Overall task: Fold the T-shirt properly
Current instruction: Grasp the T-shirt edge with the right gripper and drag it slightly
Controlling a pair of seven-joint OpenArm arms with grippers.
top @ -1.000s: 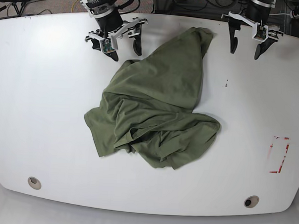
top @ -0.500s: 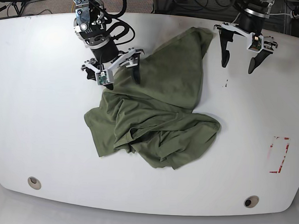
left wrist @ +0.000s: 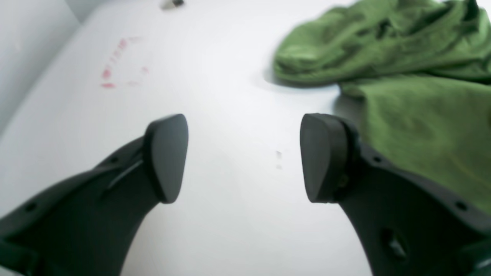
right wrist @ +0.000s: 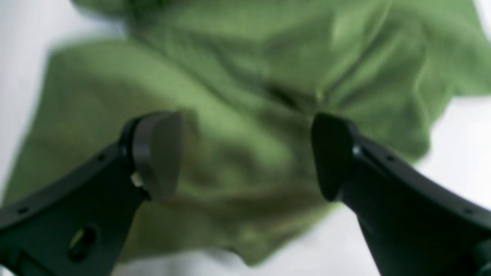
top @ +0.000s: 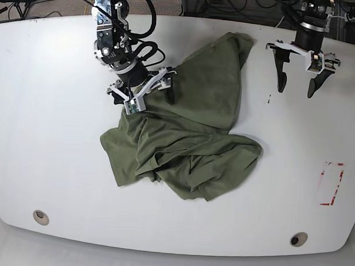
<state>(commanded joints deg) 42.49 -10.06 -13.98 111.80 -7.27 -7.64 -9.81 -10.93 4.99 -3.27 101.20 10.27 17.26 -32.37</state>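
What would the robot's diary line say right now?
olive-green cotton T-shirt: crumpled, unfolded | right gripper: open, over shirt | left gripper: open, over bare white table

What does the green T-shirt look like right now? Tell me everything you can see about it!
The T-shirt is plain olive green and looks like soft cloth. It is not folded yet: it lies crumpled in a heap on the white table, with a bunched, wrinkly lower part and a long smoother part reaching toward the far edge. The right end effector is open and sits over its upper left edge; whether it touches is unclear. The left end effector is open too, over bare table beside it.
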